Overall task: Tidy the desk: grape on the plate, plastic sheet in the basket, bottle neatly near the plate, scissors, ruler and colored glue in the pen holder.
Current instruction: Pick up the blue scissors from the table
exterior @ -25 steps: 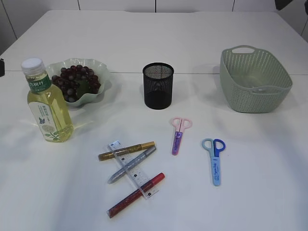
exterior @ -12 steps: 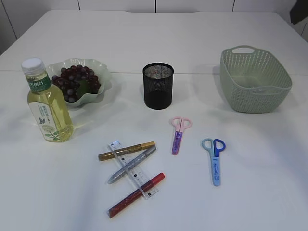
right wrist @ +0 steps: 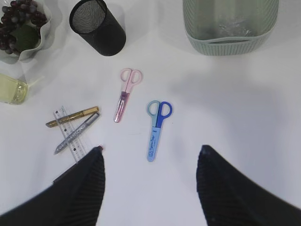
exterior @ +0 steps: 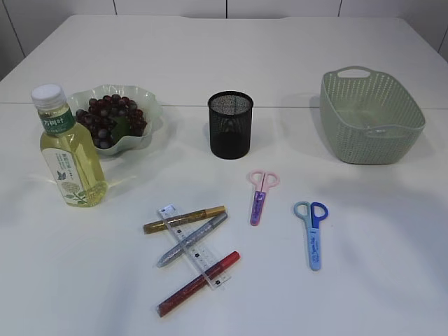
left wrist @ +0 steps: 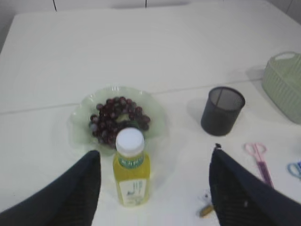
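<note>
Exterior view: no arm in frame. Grapes sit in the wavy-rimmed plate at far left; the bottle stands upright just in front of it, close to its rim. The black mesh pen holder is mid-table, the green basket far right. Pink scissors and blue scissors lie flat in front of the holder, well apart from it. The clear ruler lies diagonally with three glue pens crossing it — gold, silver, red. Left wrist view: left gripper fingers spread wide, the left finger and right finger flanking the bottle, which stands between them without contact; plate beyond. Right wrist view: right gripper fingers also wide apart, nothing held; blue scissors lie between and beyond the fingertips, pink scissors farther off, the ruler and pens beside the left finger. A crumpled clear sheet appears to lie in the basket — hard to be sure.
</note>
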Controlling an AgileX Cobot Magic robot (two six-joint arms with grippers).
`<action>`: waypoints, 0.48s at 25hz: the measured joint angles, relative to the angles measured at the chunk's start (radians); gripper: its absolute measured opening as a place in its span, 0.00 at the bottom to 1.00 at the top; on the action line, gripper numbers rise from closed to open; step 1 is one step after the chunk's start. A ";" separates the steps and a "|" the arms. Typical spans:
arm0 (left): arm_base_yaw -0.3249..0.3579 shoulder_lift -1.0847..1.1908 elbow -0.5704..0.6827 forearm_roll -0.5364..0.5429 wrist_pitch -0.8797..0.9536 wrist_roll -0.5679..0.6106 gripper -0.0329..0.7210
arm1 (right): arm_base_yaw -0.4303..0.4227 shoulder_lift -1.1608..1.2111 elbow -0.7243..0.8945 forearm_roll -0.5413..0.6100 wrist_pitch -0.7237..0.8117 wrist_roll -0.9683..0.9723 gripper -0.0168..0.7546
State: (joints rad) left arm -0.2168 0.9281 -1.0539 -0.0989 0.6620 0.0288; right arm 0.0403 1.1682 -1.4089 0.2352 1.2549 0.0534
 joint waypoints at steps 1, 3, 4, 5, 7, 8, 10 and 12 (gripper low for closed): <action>0.000 0.000 0.000 0.000 0.039 0.000 0.74 | 0.000 0.000 0.000 0.000 0.000 0.000 0.65; 0.000 0.000 -0.004 -0.007 0.140 0.000 0.74 | 0.000 0.000 0.000 0.003 0.000 0.000 0.65; 0.000 0.000 -0.007 -0.009 0.200 0.000 0.74 | 0.000 0.000 0.000 0.010 0.000 0.000 0.65; 0.000 0.000 -0.014 -0.011 0.259 0.000 0.74 | 0.000 0.000 0.000 0.019 0.000 0.000 0.65; 0.000 0.000 -0.024 -0.020 0.350 0.000 0.73 | 0.000 0.000 0.000 0.035 0.000 0.012 0.65; 0.000 -0.001 -0.030 -0.022 0.393 -0.006 0.73 | 0.000 0.000 0.000 0.040 0.000 0.029 0.65; 0.000 -0.001 -0.040 -0.024 0.469 -0.019 0.71 | 0.000 0.005 0.000 0.049 0.000 0.062 0.65; 0.000 -0.002 -0.042 -0.027 0.541 -0.029 0.70 | 0.000 0.016 0.000 0.065 0.000 0.085 0.65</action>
State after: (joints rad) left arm -0.2168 0.9258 -1.0957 -0.1264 1.2031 0.0000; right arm 0.0403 1.1842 -1.4089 0.3005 1.2549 0.1386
